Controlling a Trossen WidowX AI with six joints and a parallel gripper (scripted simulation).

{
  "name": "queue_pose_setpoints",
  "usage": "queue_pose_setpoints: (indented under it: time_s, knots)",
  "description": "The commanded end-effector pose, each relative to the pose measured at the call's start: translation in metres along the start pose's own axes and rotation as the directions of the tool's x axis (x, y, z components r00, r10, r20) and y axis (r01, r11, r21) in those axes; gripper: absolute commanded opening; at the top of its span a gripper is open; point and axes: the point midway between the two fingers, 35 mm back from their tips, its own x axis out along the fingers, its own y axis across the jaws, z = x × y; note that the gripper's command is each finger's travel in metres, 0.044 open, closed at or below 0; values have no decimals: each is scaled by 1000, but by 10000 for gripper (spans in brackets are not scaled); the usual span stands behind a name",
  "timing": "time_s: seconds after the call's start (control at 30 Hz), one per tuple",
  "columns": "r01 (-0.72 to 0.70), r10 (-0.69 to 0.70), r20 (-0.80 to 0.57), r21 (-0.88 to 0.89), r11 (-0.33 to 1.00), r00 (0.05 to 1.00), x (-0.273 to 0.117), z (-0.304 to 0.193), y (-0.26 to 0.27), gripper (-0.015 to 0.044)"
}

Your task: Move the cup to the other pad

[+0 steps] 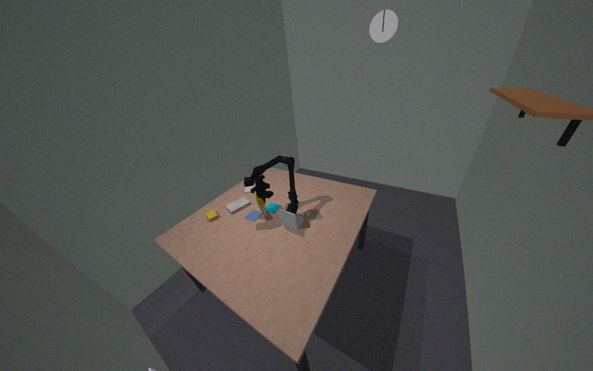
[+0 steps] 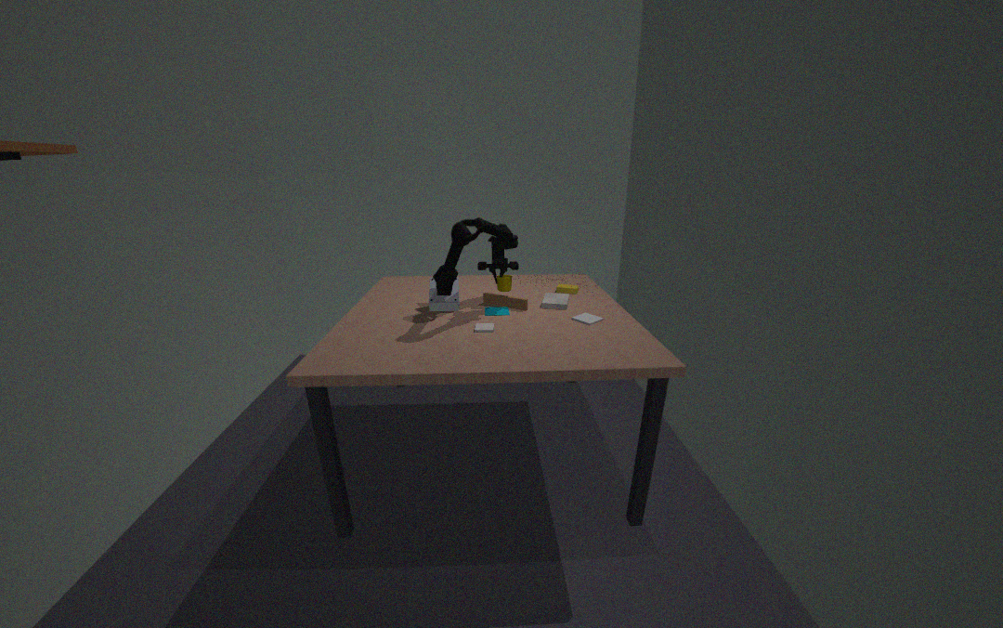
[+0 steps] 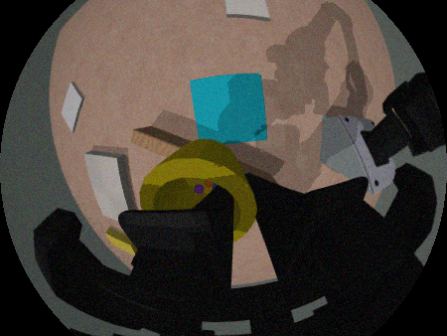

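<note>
Fingers gripping yellow cup (image 3: pixel 199 185), lifted above wooden bar (image 3: pixel 168 138), near cyan pad (image 3: pixel 228 107). Tilt or bar contact could spill marbles (image 3: pixel 203 187).

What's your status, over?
Gripper shut on cup, cup lifted off the table. Marbles inside, none seen spilled. Cyan pad ahead, wooden bar lying across the path below.

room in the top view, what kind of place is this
Probably a bare test room: one wooden table carrying a small robot arm, plain green walls with a round clock, and a bracketed shelf.
</note>
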Motion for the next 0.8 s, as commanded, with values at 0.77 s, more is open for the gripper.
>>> queue_pose_setpoints:
  time_s: [0.77]
  knots:
    - [2, -2, 6, -7, 1000, 1000, -1, 44, -26, 0]
